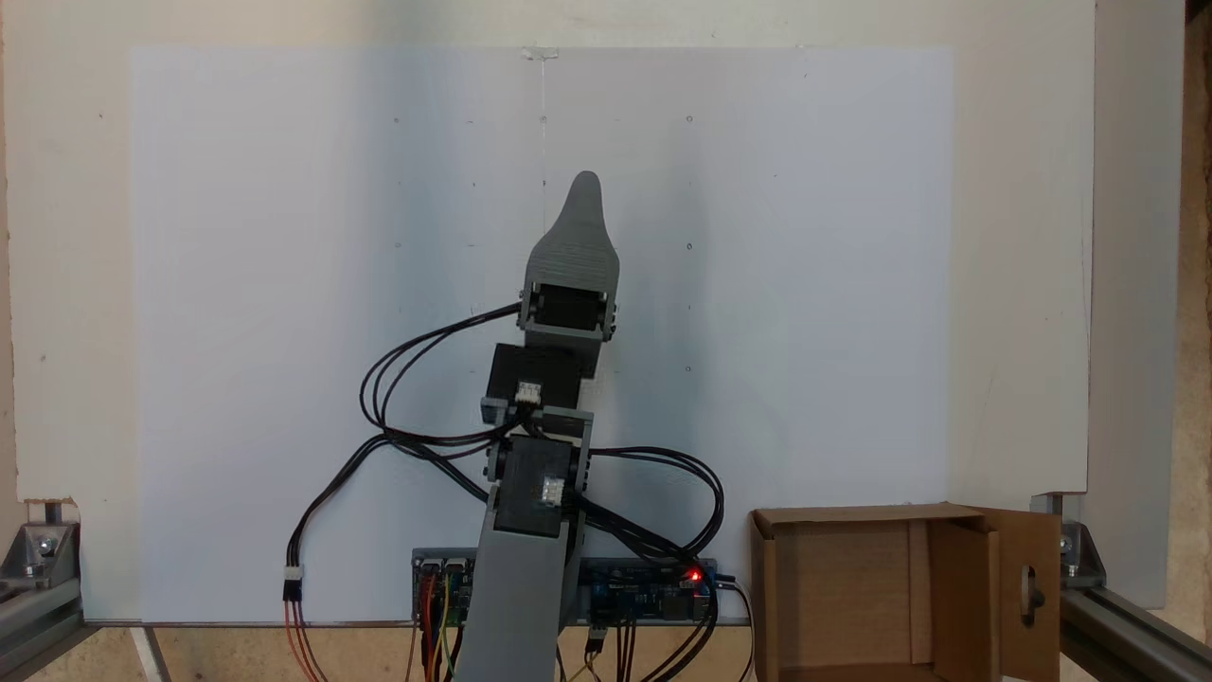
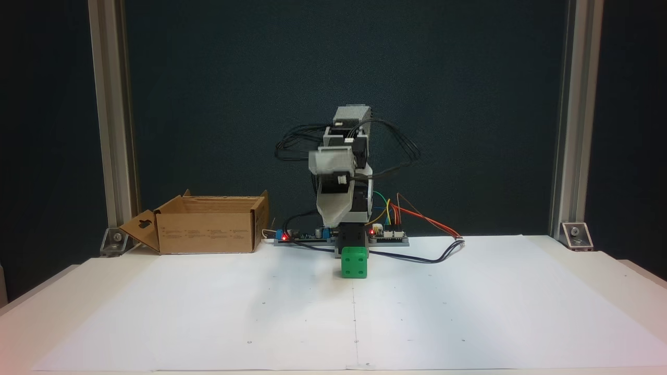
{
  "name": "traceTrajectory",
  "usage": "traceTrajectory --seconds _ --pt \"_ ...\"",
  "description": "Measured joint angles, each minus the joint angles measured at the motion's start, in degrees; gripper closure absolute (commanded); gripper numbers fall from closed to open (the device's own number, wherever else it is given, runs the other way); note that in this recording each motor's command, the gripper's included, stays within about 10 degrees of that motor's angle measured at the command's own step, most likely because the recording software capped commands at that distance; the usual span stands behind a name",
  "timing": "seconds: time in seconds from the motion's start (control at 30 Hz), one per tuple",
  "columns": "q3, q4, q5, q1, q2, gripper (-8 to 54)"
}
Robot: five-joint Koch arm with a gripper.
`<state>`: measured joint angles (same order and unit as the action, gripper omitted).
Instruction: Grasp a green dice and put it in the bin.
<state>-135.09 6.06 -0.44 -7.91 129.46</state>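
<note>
1. The white paper sheet (image 1: 237,332) is the biggest thing here; it covers most of the table (image 2: 633,271) and carries a few faint printed dots and a centre line.
2. My arm (image 1: 544,445) rises from the near edge of the sheet as a fixed view from above has it, folded up on itself, with black cables (image 1: 417,379) looping off both sides. In a fixed view from the front, the arm (image 2: 344,161) stands at the far middle of the table.
3. The bin (image 1: 876,592) sits off the sheet's corner, at lower right seen from above and at far left (image 2: 208,224) seen from the front. It is open at the top, and its slotted side flap hangs outward.
4. The controller boards (image 1: 644,592) lie flat at my base, red lights lit.
5. My gripper (image 1: 587,185) points away from the base over the sheet; from above I see one grey tapered jaw hiding whatever lies under it. From the front the gripper (image 2: 333,221) points down and its tip is not distinct. I cannot tell whether the jaws are apart or together.
6. The green dice (image 2: 354,262) rests on the sheet just in front of my base, below and slightly right of the gripper tip in the front view, well apart from the bin.
</note>
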Motion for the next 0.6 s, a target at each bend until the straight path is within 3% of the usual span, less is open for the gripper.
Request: traceTrajectory --seconds 0.2,0.6 --pt "14.68 -20.13 0.00 0.26 0.00 1.6" --pt "21.71 -63.11 0.00 2.90 0.00 1.4"
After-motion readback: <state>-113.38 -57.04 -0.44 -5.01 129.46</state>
